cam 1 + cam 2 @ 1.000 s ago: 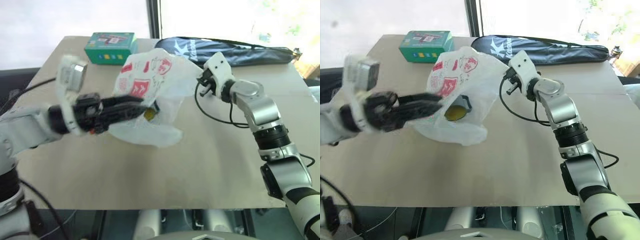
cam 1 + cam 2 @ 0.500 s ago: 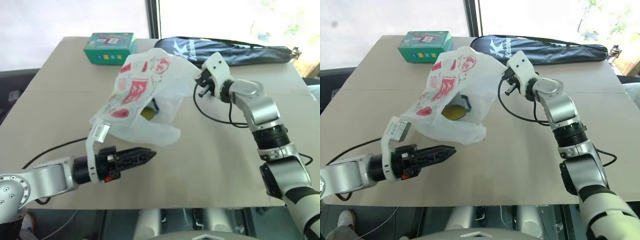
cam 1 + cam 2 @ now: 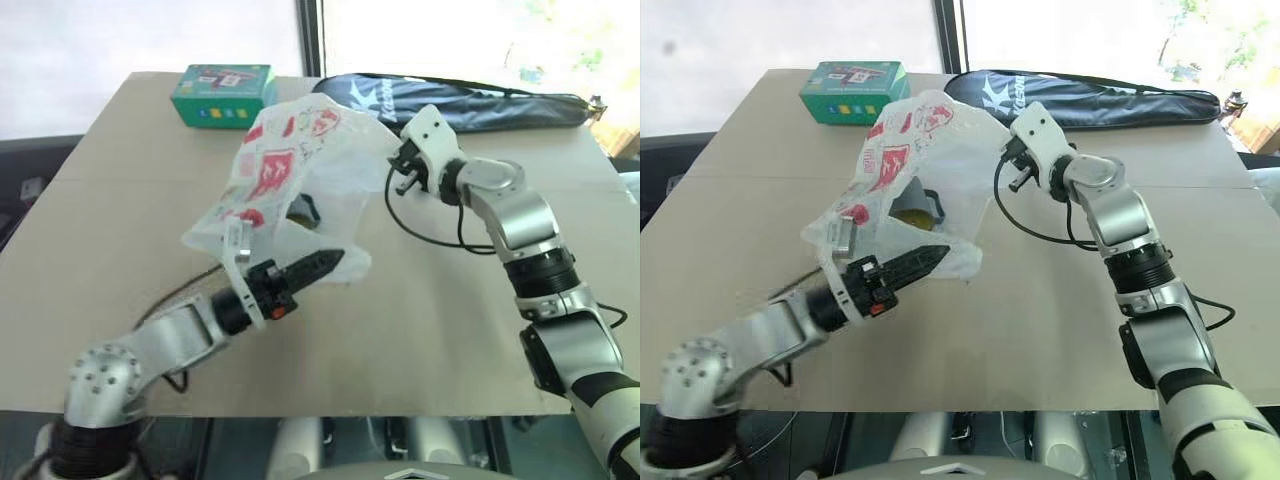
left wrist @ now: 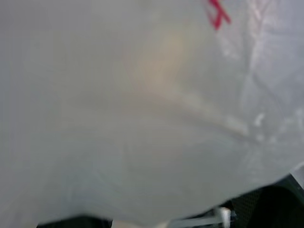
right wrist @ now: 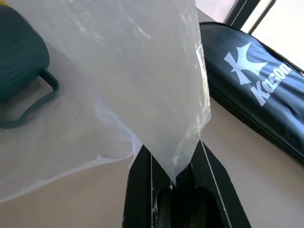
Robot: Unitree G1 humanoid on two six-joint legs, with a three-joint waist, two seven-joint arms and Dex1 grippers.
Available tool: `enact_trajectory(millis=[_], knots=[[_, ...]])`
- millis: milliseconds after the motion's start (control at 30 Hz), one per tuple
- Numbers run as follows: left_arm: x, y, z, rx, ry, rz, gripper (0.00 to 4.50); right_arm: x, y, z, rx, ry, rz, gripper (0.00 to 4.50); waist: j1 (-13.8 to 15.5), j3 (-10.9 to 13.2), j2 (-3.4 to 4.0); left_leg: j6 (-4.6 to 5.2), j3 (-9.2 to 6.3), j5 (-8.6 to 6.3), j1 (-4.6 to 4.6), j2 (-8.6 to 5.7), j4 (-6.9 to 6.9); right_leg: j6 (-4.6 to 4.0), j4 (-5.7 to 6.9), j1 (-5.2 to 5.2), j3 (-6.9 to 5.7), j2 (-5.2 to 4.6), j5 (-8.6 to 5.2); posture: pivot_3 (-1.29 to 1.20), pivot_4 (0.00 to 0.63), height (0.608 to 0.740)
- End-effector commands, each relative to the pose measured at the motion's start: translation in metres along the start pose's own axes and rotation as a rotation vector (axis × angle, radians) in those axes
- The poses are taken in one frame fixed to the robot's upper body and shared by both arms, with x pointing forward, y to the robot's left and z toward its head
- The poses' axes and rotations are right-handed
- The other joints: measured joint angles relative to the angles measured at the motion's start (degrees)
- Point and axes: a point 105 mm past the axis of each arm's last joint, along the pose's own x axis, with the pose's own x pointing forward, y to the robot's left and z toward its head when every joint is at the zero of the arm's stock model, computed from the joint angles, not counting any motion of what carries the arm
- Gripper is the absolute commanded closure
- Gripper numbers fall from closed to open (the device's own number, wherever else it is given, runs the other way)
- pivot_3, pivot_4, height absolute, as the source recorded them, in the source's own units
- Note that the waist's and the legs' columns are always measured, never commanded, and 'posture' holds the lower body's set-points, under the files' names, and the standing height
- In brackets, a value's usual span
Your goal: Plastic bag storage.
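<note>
Tan counter (image 3: 420, 330) runs up to a bright window at the back, so that's the biggest thing going on.

Next in size is the long black racket case (image 3: 470, 100) lying along the far edge, white lettering on it, its near edge right by the plastic bag's top.

Then the plastic bag (image 3: 300, 170), thin white crinkly stuff with red prints. It's sitting mid-counter, its upper corner pulled up toward the right side and the rest drooping down onto the counter. You can make out a dark green mug (image 5: 19, 71) with a handle through the plastic, plus something yellow (image 3: 906, 214) beside it, can't tell what that is.

Right tool (image 3: 400, 165) is at the bag's raised corner, and the wrist view shows its two black fingers (image 5: 142, 190) pinched tight on a fold of the plastic, so it's holding the bag up by that corner.

Left tool (image 3: 325, 265) points in at the bag's lower near edge, right up against the plastic; the black fingers (image 3: 915, 263) look close together from up top, but honestly can't tell whether they're parted or gripping anything. Its wrist view is just blurry white plastic.

Smallest: a green box (image 3: 222, 95) at the far left corner, beside the racket case's end.
</note>
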Motion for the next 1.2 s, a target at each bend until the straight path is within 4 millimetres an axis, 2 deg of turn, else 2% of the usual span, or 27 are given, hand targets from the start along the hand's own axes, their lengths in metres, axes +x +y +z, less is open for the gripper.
enact_trajectory(millis=[33, 200, 267, 367, 400, 500, 600, 667, 733, 800, 833, 933, 1133, 1167, 1200], knots=[[0.001, -0.012, 0.014, 0.038, -0.047, -0.034, 1.53, -0.003, -0.002, 0.018, -0.036, -0.049, -0.009, 4.5, 0.08, -0.02, 0.02, 0.0, 0.02, 0.0, 0.01, -0.05, 0.0, 0.01, 0.0, 0.01, 0.01, 0.01, 0.0, 0.0, 0.15, 0.74], [0.003, -0.017, 0.025, 0.091, -0.077, -0.011, 1.53, -0.002, 0.001, 0.017, -0.035, -0.049, -0.002, 4.5, 0.14, -0.01, 0.01, 0.0, 0.0, 0.0, -0.03, -0.03, 0.01, 0.01, -0.04, 0.02, 0.02, 0.04, 0.0, 0.0, 0.15, 0.74], [0.001, -0.014, 0.019, 0.235, -0.025, 0.033, 1.53, -0.002, 0.002, 0.016, -0.033, -0.048, 0.002, 4.5, 0.13, -0.01, 0.01, 0.0, -0.01, 0.0, -0.02, 0.01, 0.01, 0.01, -0.04, 0.01, 0.01, 0.05, 0.0, 0.0, 0.15, 0.74], [-0.01, -0.016, -0.001, 0.59, 0.109, 0.021, 1.53, -0.001, 0.004, 0.015, -0.031, -0.048, 0.005, 4.5, -0.11, 0.0, 0.02, 0.0, 0.1, 0.0, -0.01, -0.01, -0.01, 0.01, -0.04, -0.03, 0.01, 0.26, 0.0, 0.0, 0.15, 0.74], [-0.015, -0.016, -0.002, 0.666, 0.12, 0.005, 1.53, 0.0, 0.004, 0.015, -0.03, -0.049, 0.007, 4.5, -0.28, 0.0, 0.02, 0.0, 0.21, 0.0, 0.0, -0.02, -0.02, 0.01, -0.05, -0.09, -0.01, 0.3, 0.0, 0.0, 0.15, 0.74], [-0.029, -0.011, -0.002, 0.832, 0.135, -0.017, 1.53, 0.002, 0.004, 0.015, -0.03, -0.052, 0.012, 4.5, -0.13, 0.05, 0.13, -0.02, 0.47, -0.01, 0.04, -0.02, -0.26, 0.02, -0.09, -0.25, 0.1, 0.3, -0.01, 0.0, 0.15, 0.74], [-0.033, -0.004, 0.001, 0.894, 0.106, -0.007, 1.53, 0.005, 0.004, 0.016, -0.029, -0.057, 0.015, 4.5, 0.01, 0.07, 0.18, -0.07, 0.47, 0.01, 0.04, 0.04, -0.32, 0.0, -0.1, -0.27, 0.07, 0.32, -0.02, 0.0, 0.15, 0.74], [-0.03, -0.005, 0.007, 0.801, 0.021, 0.012, 1.53, 0.006, 0.005, 0.017, -0.027, -0.059, 0.016, 4.5, 0.03, 0.07, 0.17, -0.07, 0.45, 0.0, 0.02, 0.04, -0.32, 0.0, -0.11, -0.27, 0.07, 0.26, -0.01, 0.0, 0.15, 0.74], [-0.026, -0.01, 0.011, 0.552, -0.057, -0.013, 1.53, 0.007, 0.006, 0.017, -0.026, -0.061, 0.02, 4.5, 0.03, 0.07, 0.16, -0.06, 0.42, 0.0, 0.01, 0.03, -0.31, 0.01, -0.11, -0.26, 0.16, 0.07, 0.0, 0.0, 0.15, 0.74], [-0.022, -0.011, 0.009, 0.368, -0.055, -0.022, 1.53, 0.008, 0.007, 0.016, -0.027, -0.061, 0.023, 4.5, 0.01, 0.08, 0.15, -0.05, 0.25, 0.0, -0.01, 0.05, -0.27, 0.01, -0.09, -0.22, 0.2, -0.12, 0.0, 0.0, 0.15, 0.74], [-0.021, -0.011, 0.009, 0.33, -0.047, -0.009, 1.53, 0.008, 0.008, 0.016, -0.028, -0.061, 0.025, 4.5, -0.03, 0.08, 0.15, -0.04, 0.21, 0.01, -0.01, 0.05, -0.27, 0.01, -0.08, -0.21, 0.18, -0.14, -0.01, 0.0, 0.15, 0.74], [-0.011, -0.01, 0.019, 0.105, -0.1, 0.011, 1.53, 0.008, 0.008, 0.015, -0.031, -0.057, 0.028, 4.5, 0.02, 0.08, 0.15, -0.04, 0.19, 0.01, 0.0, 0.03, -0.26, 0.01, -0.08, -0.17, 0.17, -0.16, -0.01, 0.0, 0.15, 0.74], [0.018, 0.017, 0.04, -0.192, -0.281, 0.153, 1.53, 0.007, 0.008, 0.014, -0.034, -0.05, 0.026, 4.5, 0.28, 0.06, 0.11, -0.01, 0.07, 0.01, 0.0, -0.06, -0.11, 0.02, -0.07, 0.0, 0.02, -0.16, 0.0, 0.0, 0.15, 0.74], [0.023, 0.016, 0.043, -0.223, -0.299, 0.152, 2.03, 0.006, 0.008, 0.014, -0.034, -0.049, 0.026, 4.5, 0.3, 0.07, 0.1, 0.0, 0.06, 0.02, 0.01, -0.07, -0.1, 0.02, -0.07, 0.03, 0.02, -0.15, 0.0, 0.0, 0.15, 0.74], [0.026, 0.013, 0.046, -0.253, -0.323, 0.139, 2.32, 0.006, 0.008, 0.014, -0.033, -0.047, 0.026, 4.5, 0.31, 0.06, 0.09, 0.0, 0.03, 0.02, -0.01, -0.06, -0.07, 0.02, -0.08, 0.03, 0.0, -0.12, 0.01, 0.0, 0.15, 0.74]])
